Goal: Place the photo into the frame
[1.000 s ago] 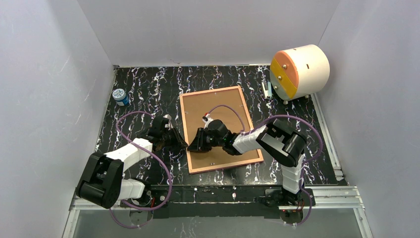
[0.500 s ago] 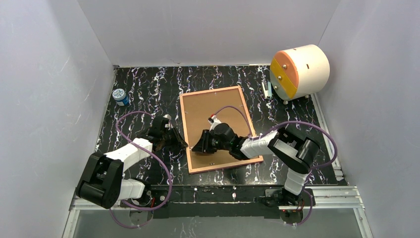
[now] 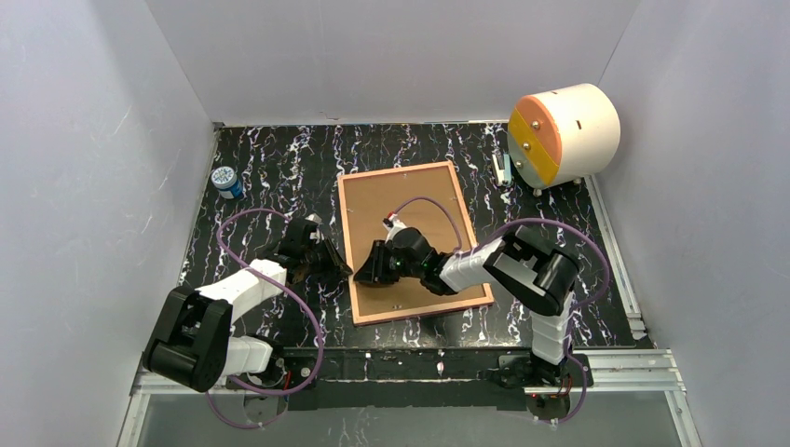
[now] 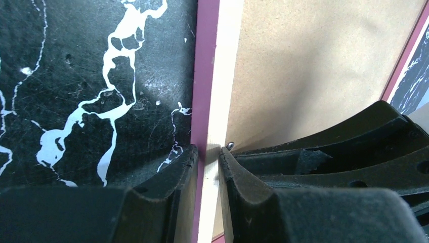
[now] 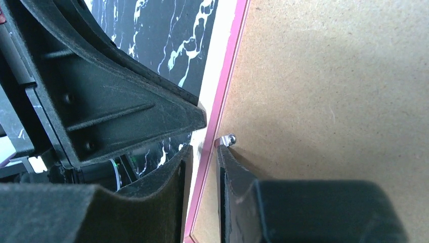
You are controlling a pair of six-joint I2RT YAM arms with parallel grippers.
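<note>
The frame (image 3: 396, 170) lies face down mid-surface, its brown backing board (image 3: 373, 205) up. At its 8 o'clock rail the left gripper (image 4: 208, 157) has its jaws narrowed onto the rail. The right gripper (image 5: 201, 154) straddles the same rail beside a small metal tab (image 5: 228, 138), jaws slightly apart. Whether they pinch the rail, I cannot tell.

Bright, even overhead light, soft shadows, slight close-range blur in wrist views.
</note>
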